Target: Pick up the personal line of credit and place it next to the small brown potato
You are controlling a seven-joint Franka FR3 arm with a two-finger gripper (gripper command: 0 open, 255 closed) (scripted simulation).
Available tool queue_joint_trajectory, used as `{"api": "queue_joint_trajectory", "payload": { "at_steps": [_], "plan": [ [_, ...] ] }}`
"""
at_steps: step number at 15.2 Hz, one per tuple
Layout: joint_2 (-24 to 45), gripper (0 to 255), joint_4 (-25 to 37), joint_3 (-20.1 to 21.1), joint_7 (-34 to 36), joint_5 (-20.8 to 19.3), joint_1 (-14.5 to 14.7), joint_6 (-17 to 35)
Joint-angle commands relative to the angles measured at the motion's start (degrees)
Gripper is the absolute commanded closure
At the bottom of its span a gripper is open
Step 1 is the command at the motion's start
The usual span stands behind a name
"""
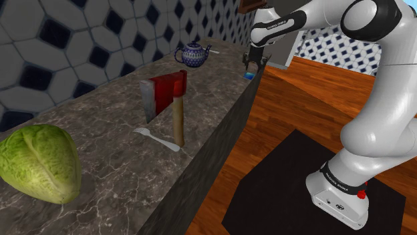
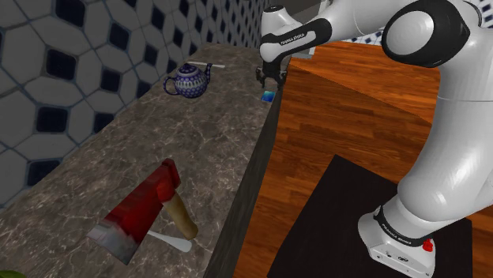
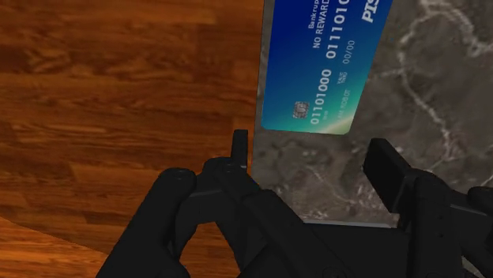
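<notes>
1 blue card (image 3: 328,67) (white digits, small chip) flat at counter (image 3: 430,103) edge.

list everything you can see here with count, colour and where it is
counter: one, dark, veined, along the tiled wall
bank card: one, blue, at the counter's edge
teapot: one, blue-and-white patterned, counter's far end
axe: one, red head, wooden handle, mid-counter
fork: one, white, beside the axe handle
cabbage: one, green, shoulder view's lower left
mat: one, black, on the wooden floor
arm: one, white, reaching over the card
fingers: two, black, open, just short of the card
</notes>
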Motion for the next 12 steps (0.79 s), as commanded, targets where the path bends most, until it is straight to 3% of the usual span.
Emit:
{"api": "queue_joint_trajectory", "payload": {
  "at_steps": [1,5,9,12],
  "plan": [
    [0.0,0,0.0,0.0,0.0,0.0,0.0,0.0],
    [0.0,0,0.0,0.0,0.0,0.0,0.0,0.0],
    [-3.3,0,2.3,0.8,-0.9,1.4,0.1,-5.5],
    [-3.3,0,2.3,0.8,-0.9,1.4,0.1,-5.5]
  ]
}}
